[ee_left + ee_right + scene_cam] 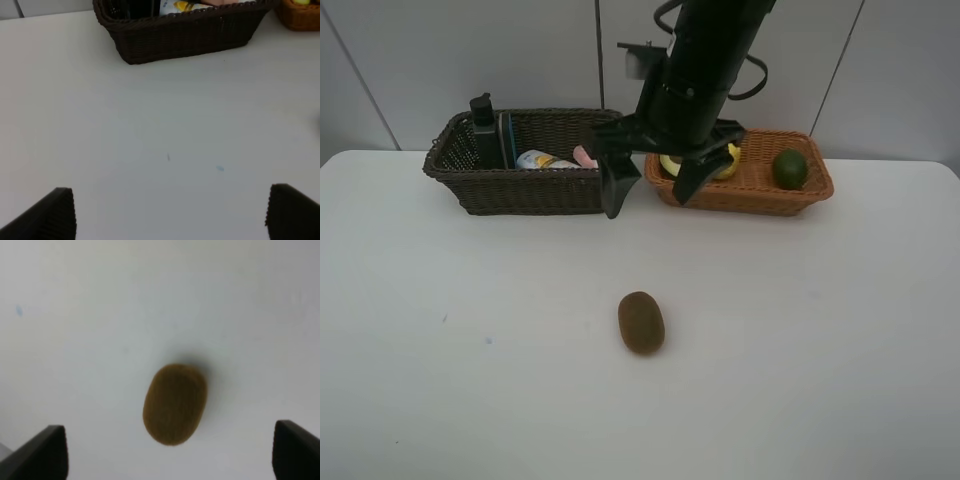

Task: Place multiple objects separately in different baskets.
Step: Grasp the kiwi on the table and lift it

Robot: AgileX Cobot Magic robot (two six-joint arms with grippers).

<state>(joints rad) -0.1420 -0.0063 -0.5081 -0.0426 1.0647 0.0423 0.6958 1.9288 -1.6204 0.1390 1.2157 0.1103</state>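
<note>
A brown kiwi [641,322] lies alone on the white table [440,350]. My right gripper [650,197] hangs open above it, apart from it; the right wrist view shows the kiwi [175,404] between the spread fingers [45,452]. The dark brown basket [520,190] holds the pump bottle [483,130], a white tube [542,160] and a pink bottle [584,155]. The orange-tan basket [750,195] holds a green avocado [789,168] and a lemon [725,165], partly hidden by the arm. My left gripper [171,214] is open and empty over bare table.
Both baskets stand side by side at the table's back edge, against a pale wall. The left wrist view shows the dark basket [185,37] and a corner of the orange basket [300,17] ahead. The left arm does not show in the exterior view.
</note>
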